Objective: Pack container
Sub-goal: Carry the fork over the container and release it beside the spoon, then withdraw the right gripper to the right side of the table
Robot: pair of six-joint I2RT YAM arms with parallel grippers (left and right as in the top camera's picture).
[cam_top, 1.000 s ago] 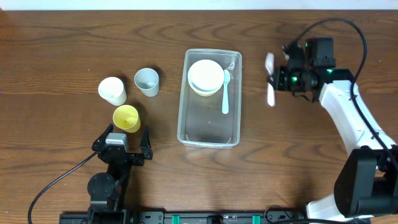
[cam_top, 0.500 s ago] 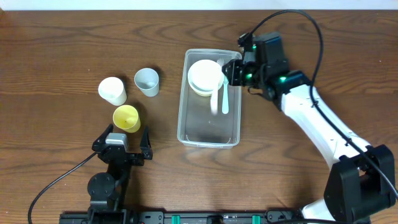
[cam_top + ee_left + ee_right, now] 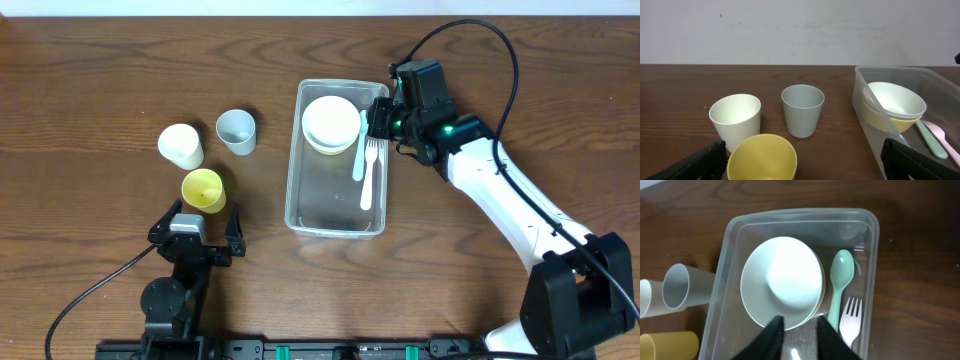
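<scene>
The clear plastic container (image 3: 335, 207) stands mid-table. It holds stacked bowls (image 3: 331, 124), white on yellow, a mint spoon (image 3: 359, 152) and a white fork (image 3: 369, 172) along its right wall. My right gripper (image 3: 381, 122) hovers over the container's right rim, open and empty. In the right wrist view its fingers (image 3: 800, 322) are spread above the bowl (image 3: 782, 280), with the spoon (image 3: 840, 287) and fork (image 3: 851, 322) lying free in the container (image 3: 800, 214). My left gripper (image 3: 195, 226) is open and empty, just in front of the yellow cup (image 3: 203, 189).
A white cup (image 3: 181, 146) and a grey-blue cup (image 3: 236, 131) stand left of the container, behind the yellow cup. The left wrist view shows all three cups (image 3: 762, 160) and the container wall (image 3: 865, 107) at the right.
My right gripper carried the white fork from the right of the table over the container and let it go. The fork now lies beside the spoon. The left arm has not moved.
</scene>
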